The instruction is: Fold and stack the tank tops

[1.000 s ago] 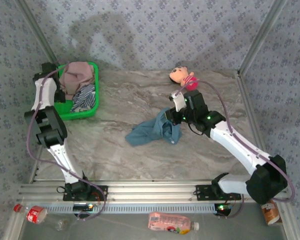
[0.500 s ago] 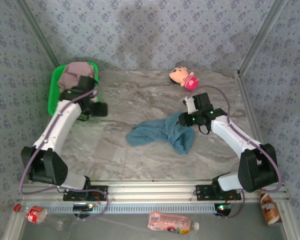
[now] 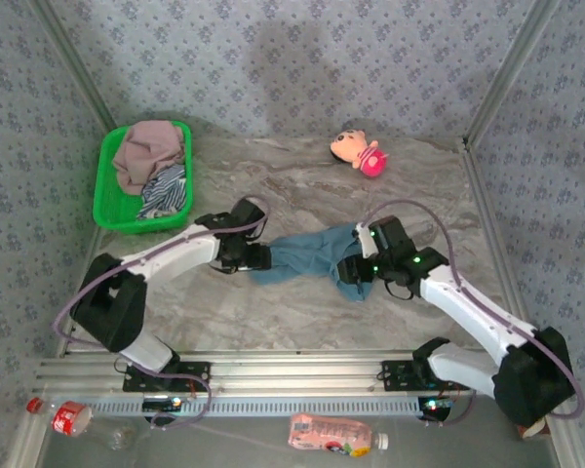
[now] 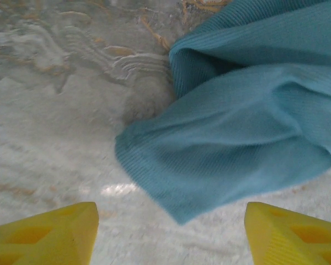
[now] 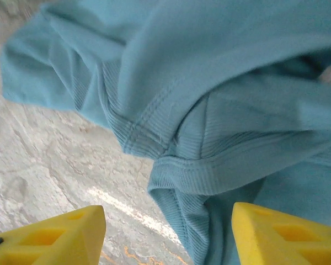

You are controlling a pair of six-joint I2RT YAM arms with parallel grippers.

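Observation:
A teal-blue tank top [image 3: 312,253] lies crumpled in the middle of the marble table [image 3: 273,185]. My left gripper [image 3: 256,257] hovers open at its left end; in the left wrist view a corner of the teal cloth [image 4: 220,138] lies ahead of the yellow fingertips [image 4: 49,234], apart from them. My right gripper [image 3: 353,273] stands open over the right end, with a ribbed hem of the teal top [image 5: 209,165] between the spread fingers [image 5: 281,234]. The mauve-pink tank top [image 3: 148,151] and the navy-and-white striped tank top [image 3: 166,192] lie in the green basket [image 3: 105,207].
The green basket stands at the far left of the table. A small pink plush doll [image 3: 357,151] lies at the back, right of centre. Bottles [image 3: 333,434] lie below the front rail. Patterned walls close in the table.
The left arm swung from the basket across to the teal top's left end. The right gripper opened, let go of the teal top and came nearer the front. The cloth now lies flatter.

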